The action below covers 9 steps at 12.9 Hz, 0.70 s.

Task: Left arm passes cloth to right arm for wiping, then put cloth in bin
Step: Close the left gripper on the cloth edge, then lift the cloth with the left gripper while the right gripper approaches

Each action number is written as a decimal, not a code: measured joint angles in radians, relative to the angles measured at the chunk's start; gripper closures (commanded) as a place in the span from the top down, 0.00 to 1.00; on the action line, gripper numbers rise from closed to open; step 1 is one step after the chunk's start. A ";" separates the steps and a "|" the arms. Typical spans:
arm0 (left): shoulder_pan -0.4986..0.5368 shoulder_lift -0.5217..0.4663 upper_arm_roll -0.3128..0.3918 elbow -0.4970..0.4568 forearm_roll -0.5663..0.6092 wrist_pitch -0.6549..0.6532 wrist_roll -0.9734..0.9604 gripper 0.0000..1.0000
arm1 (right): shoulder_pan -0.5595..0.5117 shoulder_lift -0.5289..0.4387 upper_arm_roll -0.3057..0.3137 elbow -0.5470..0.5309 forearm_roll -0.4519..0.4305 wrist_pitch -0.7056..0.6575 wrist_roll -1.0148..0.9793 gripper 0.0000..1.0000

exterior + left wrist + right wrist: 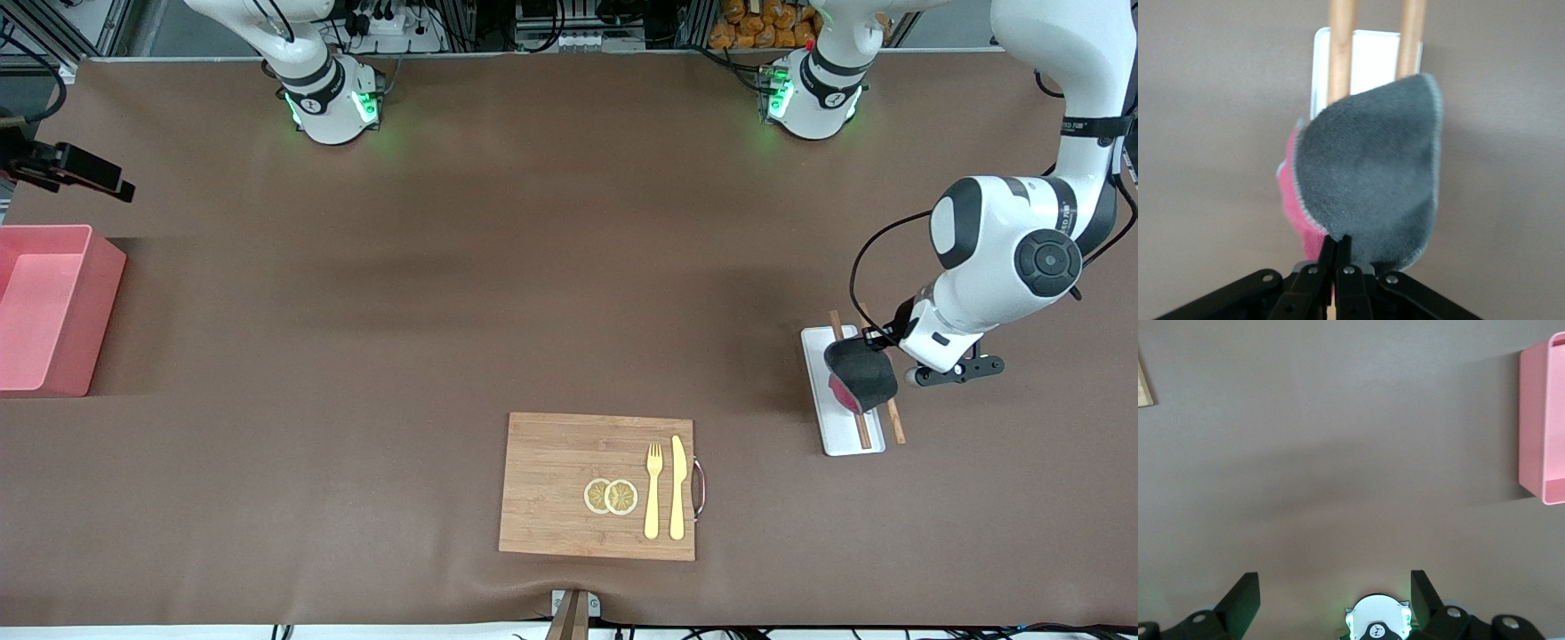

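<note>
My left gripper (882,348) is shut on the cloth (861,373) and holds it up over the white tray (822,427). The cloth hangs with its dark grey face up and its magenta face underneath. In the left wrist view the fingers (1337,243) pinch the cloth's (1371,180) edge. The pink bin (89,302) stands at the right arm's end of the table, and it also shows in the right wrist view (1538,420). My right gripper (107,180) hangs in the air near the bin. In the right wrist view it (1335,587) is open and empty.
Two wooden chopsticks (893,427) lie on and beside the white tray (1371,53) under the cloth. A wooden cutting board (569,471) nearer the front camera carries two lemon slices (611,496), a fork (653,489) and a knife (677,484).
</note>
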 measured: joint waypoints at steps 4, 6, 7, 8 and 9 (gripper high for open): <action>0.000 -0.054 -0.074 0.043 0.000 -0.102 -0.009 0.00 | 0.095 0.093 0.003 -0.001 0.053 0.035 0.006 1.00; 0.000 -0.075 -0.147 0.086 -0.001 -0.166 -0.100 0.00 | 0.126 0.146 0.004 0.000 0.069 0.074 0.006 1.00; 0.000 -0.075 -0.201 0.106 -0.002 -0.180 -0.175 0.00 | 0.142 0.169 0.004 0.001 0.074 0.097 0.006 1.00; -0.005 -0.071 -0.260 0.124 -0.009 -0.184 -0.263 0.00 | 0.163 0.193 0.005 0.001 0.078 0.121 0.006 1.00; -0.013 -0.059 -0.317 0.143 -0.027 -0.184 -0.352 0.00 | 0.188 0.221 0.005 0.001 0.081 0.150 0.006 1.00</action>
